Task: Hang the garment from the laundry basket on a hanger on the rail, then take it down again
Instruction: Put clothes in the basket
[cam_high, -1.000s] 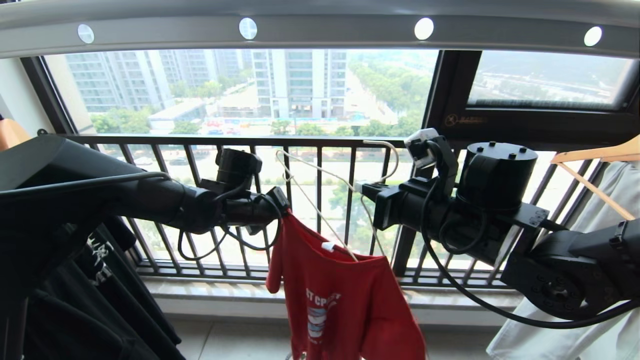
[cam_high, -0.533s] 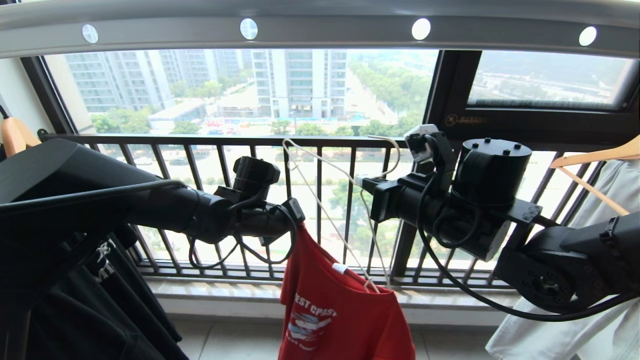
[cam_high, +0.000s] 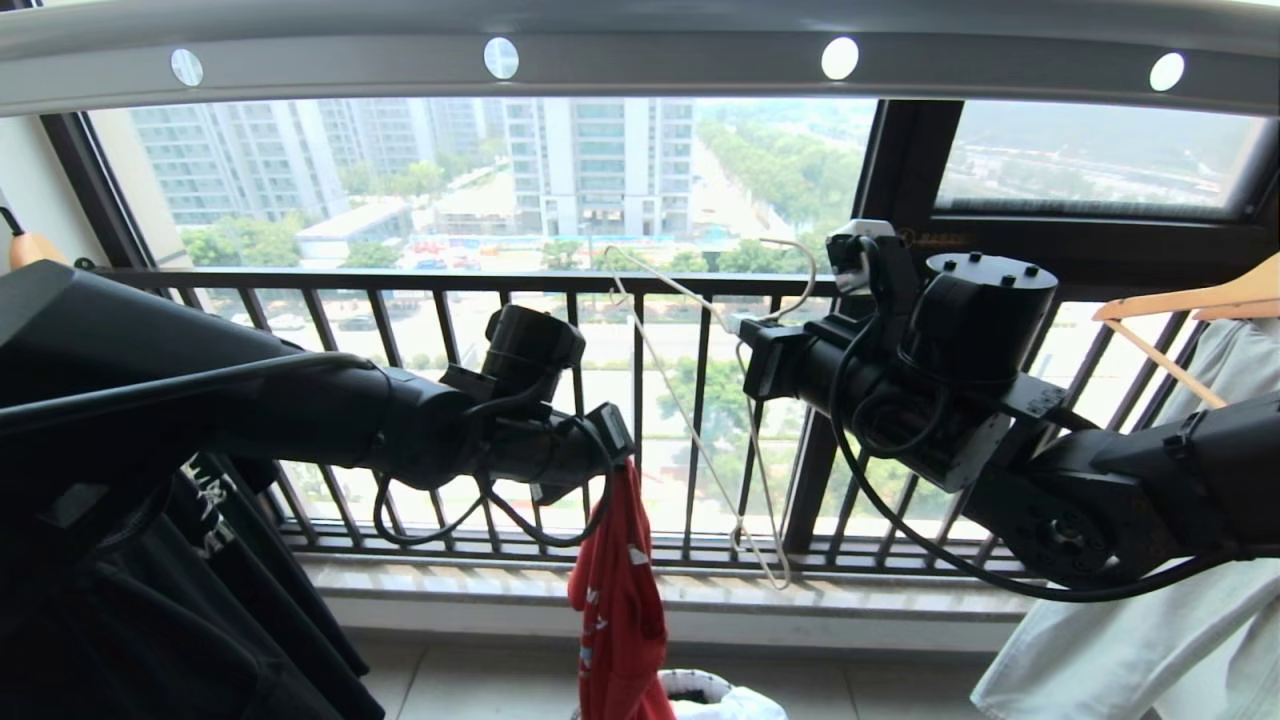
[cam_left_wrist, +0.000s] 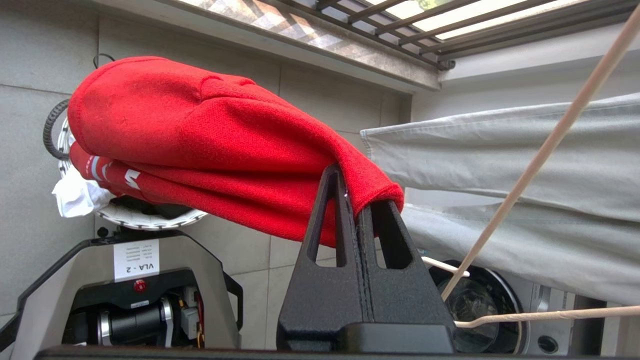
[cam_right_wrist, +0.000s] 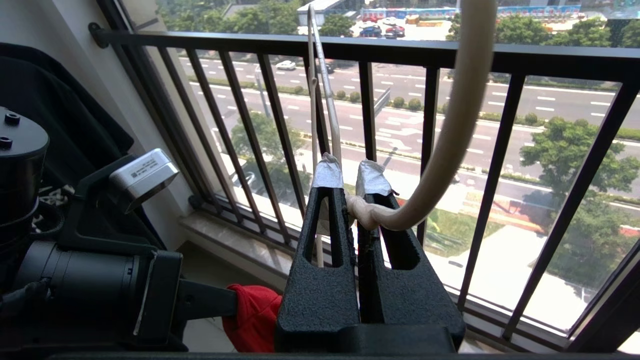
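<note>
The red garment hangs bunched in a narrow strip from my left gripper, which is shut on a fold by its neckline. It dangles over the white laundry basket on the floor. To its right my right gripper is shut on the neck of the white wire hanger, which hangs bare in front of the window bars. In the right wrist view the hanger's hook curves up from the taped fingertips. The grey-white rail runs overhead, above both grippers.
A black T-shirt hangs at the left behind my left arm. A pale grey garment on a light wooden hanger hangs at the right. The black barred window railing stands close ahead.
The garment has slipped off the hanger and now hangs only from my left gripper, which moved right. My right gripper rose with the bare hanger. The basket has come into view.
</note>
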